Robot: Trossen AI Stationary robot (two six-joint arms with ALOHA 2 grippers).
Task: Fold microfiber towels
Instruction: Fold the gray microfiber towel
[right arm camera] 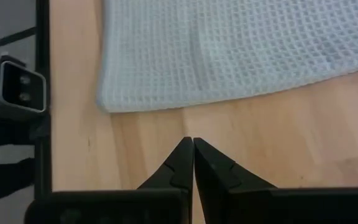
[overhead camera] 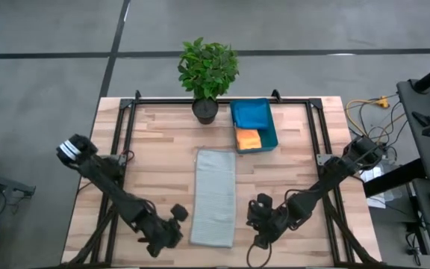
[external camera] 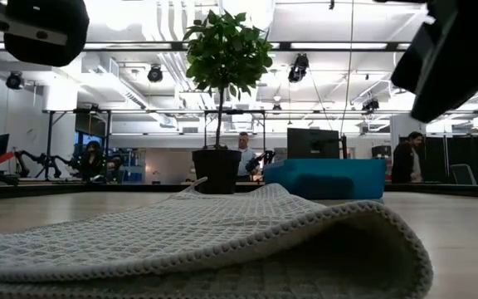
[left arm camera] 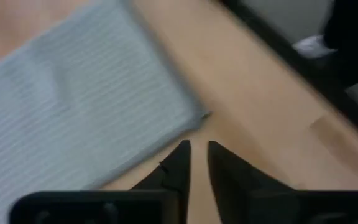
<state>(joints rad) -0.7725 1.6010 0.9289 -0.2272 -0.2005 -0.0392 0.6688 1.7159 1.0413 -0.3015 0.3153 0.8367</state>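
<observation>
Worktop point(overhead camera: 163, 134): pale wooden slats inside a black frame, with both arms reaching in from the left and right sides.
Grey towel point(overhead camera: 214, 196): the biggest cloth, folded into a long narrow strip down the middle of the worktop, lying flat between the two grippers; from table height its near folded edge point(external camera: 372, 228) bulges up a little.
Plant point(overhead camera: 208, 67): a leafy green bush in a dark pot at the far edge, just left of the bin.
Teal bin point(overhead camera: 263, 112): sits at the far side, right of the plant, apart from the grey towel.
Blue towel point(overhead camera: 251, 114): lies in the far part of the bin.
Orange towel point(overhead camera: 248, 139): folded small, in the near part of the bin.
Left gripper point(left arm camera: 196, 148): low beside the near left corner of the grey towel, fingers slightly parted with a thin gap, grasping nothing.
Right gripper point(right arm camera: 193, 144): just off the towel's near right edge, over bare wood, fingers clenched tip to tip, empty.
People: a few stand far off in the room behind.
</observation>
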